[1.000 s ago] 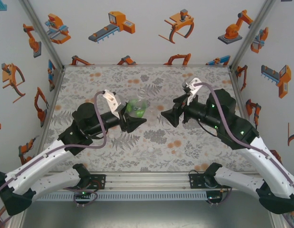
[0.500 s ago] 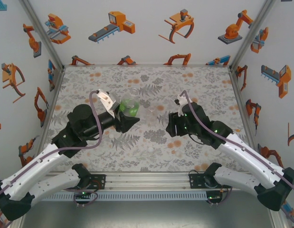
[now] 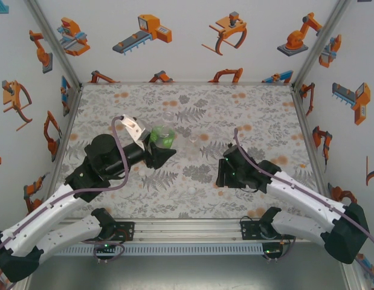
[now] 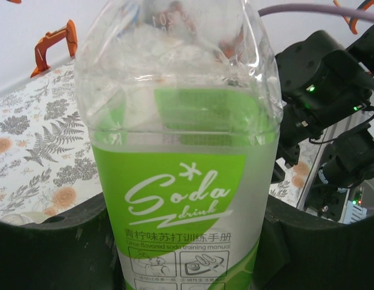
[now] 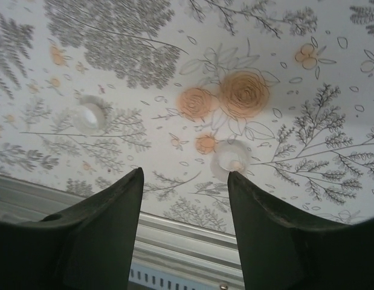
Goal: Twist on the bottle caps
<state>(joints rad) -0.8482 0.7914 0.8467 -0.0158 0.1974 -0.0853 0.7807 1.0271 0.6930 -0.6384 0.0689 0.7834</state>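
Cap (image 5: pixel 231 156) just beyond right tool (image 5: pixel 185 174), jaws apart

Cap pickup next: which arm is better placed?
Right. The right gripper is open over the table, a loose cap beside one fingertip; the left gripper is shut on the green bottle.

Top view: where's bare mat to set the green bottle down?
Free: far-right mat between the right arm and back wall; far-left corner too. Crowded: centre around the green bottle, and near-centre where caps lie by the right gripper.
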